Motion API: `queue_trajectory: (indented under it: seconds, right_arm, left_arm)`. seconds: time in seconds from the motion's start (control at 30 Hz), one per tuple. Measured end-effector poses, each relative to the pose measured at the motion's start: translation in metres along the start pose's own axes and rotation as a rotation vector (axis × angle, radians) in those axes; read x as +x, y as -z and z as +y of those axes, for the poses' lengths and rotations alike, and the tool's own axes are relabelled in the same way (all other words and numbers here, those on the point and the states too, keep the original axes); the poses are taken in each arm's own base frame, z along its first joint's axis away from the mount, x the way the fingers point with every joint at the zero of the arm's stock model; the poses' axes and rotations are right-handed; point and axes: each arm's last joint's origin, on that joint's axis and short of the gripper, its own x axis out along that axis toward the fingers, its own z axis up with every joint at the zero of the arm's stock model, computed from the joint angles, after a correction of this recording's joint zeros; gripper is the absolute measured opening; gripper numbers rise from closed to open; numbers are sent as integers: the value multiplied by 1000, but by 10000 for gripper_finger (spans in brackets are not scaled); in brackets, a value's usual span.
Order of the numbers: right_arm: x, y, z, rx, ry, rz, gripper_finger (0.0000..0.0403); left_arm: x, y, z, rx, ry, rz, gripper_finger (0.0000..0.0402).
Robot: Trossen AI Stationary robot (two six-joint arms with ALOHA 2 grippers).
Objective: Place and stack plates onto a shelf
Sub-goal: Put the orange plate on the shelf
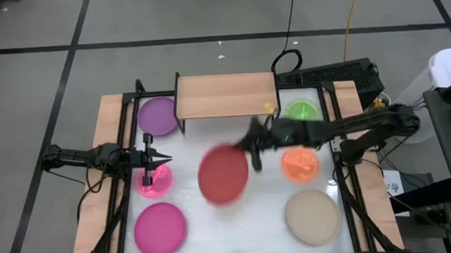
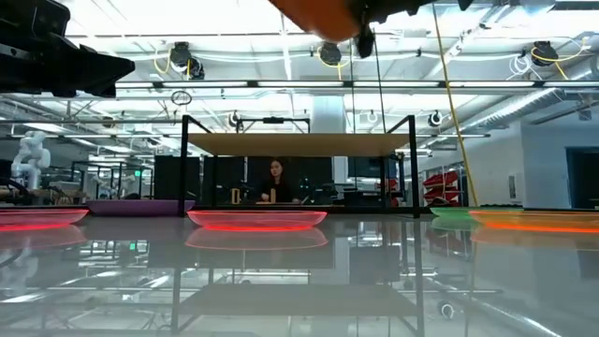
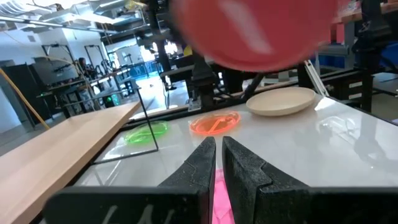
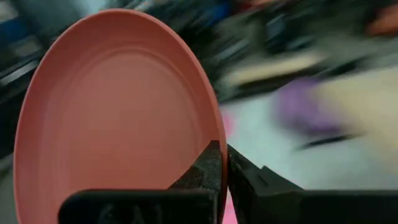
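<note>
Above the middle of the white table (image 1: pixel 239 228), the right gripper (image 1: pixel 256 144) is carrying the red plate (image 1: pixel 223 174), its two fingers pinched tight on the rim at the plate's right edge so that the disc is hanging out to the left of the jaws, clear of the tabletop and somewhat blurred. From the right wrist view the plate (image 4: pixel 112 118) is filling the space beyond the fingertips, tilted with its hollow face showing, so its broad face is not lying level yet. What the coming move is turning on is this: the shelf (image 1: pixel 225 95), a light-wood board on thin black legs, is sitting toward the far side of the table, just beyond the gripper and slightly left of it, with its long side running left to right and its top bare. The plate is therefore needing to travel away from the near edge and flatten out, I judge, before it is resting on the board. The right arm is clearly the nearer one to the shelf. The left gripper (image 1: pixel 158 157) is waiting with its fingers nearly together and holding nothing, over the small pink plate (image 1: pixel 153 180) at the table's left, beside the purple plate (image 1: pixel 157 116) and well apart from the carried plate.
</note>
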Motion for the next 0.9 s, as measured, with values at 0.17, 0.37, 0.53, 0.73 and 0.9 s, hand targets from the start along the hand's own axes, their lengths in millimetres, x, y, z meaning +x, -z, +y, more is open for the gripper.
queue_trajectory:
  seconds: [0.17, 0.37, 0.53, 0.73, 0.9]
  right_arm:
    - [-33, -46, -55, 20, 219, -209, 1]
    - [-46, -89, -129, 94, 370, -113, 0]
    - [-45, -94, -181, 152, 447, 127, 0]
    - [-41, -61, -224, 214, 533, 356, 0]
    - [-39, -43, -243, 264, 566, 401, 0]
  left_arm:
    - [0, 0, 0, 0, 0, 0, 35]
    - [0, 0, 0, 0, 1, 0, 35]
    - [0, 0, 0, 0, 0, 0, 35]
    - [0, 0, 0, 0, 0, 0, 35]
    - [0, 0, 0, 0, 0, 0, 35]
